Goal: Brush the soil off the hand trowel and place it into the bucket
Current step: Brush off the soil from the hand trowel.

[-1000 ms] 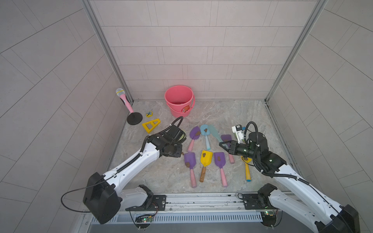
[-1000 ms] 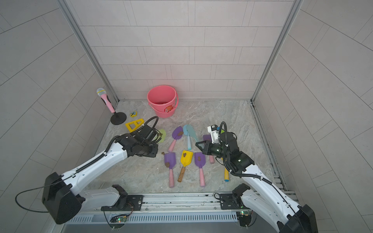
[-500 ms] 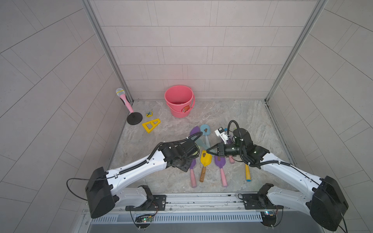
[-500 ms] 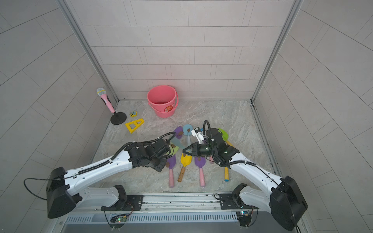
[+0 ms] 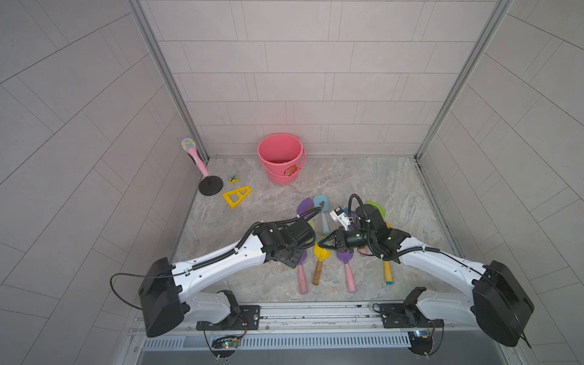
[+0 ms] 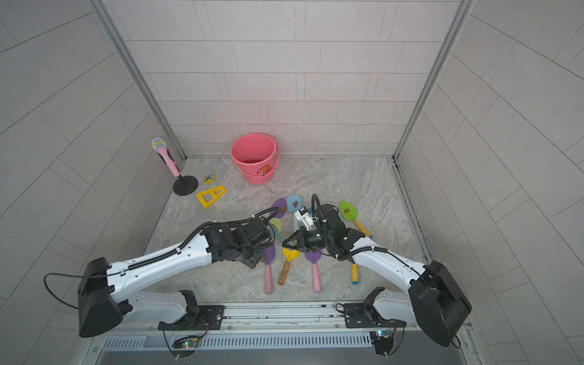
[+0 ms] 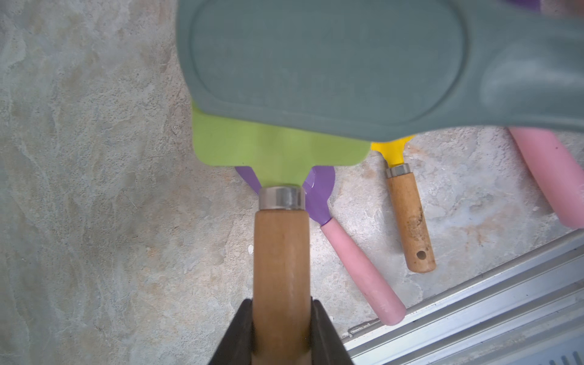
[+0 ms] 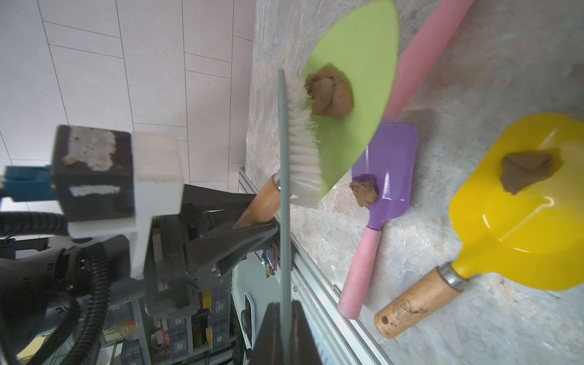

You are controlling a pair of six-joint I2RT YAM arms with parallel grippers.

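My left gripper (image 7: 281, 331) is shut on the wooden handle (image 7: 281, 259) of a green hand trowel (image 7: 271, 148), held above the floor. My right gripper (image 8: 286, 331) is shut on the thin handle of a grey-green brush (image 8: 284, 189). Its white bristles (image 8: 303, 132) rest on the green blade (image 8: 357, 79), right beside a brown lump of soil (image 8: 328, 91). In both top views the two grippers meet mid-floor, right gripper (image 6: 286, 243) facing the green blade (image 6: 275, 225). The pink bucket (image 5: 280, 158) stands upright at the back wall.
Under the held trowel lie a purple trowel (image 8: 385, 164) and a yellow trowel (image 8: 521, 221), each with a soil lump. A blue trowel (image 5: 321, 202) and another green trowel (image 6: 347, 210) lie behind. A toy microphone (image 5: 192, 155) and yellow triangle (image 5: 237, 196) sit left. A metal rail (image 5: 316, 313) edges the front.
Both arms have swung inward and now meet over the row of trowels. The brush has come up against the green blade.
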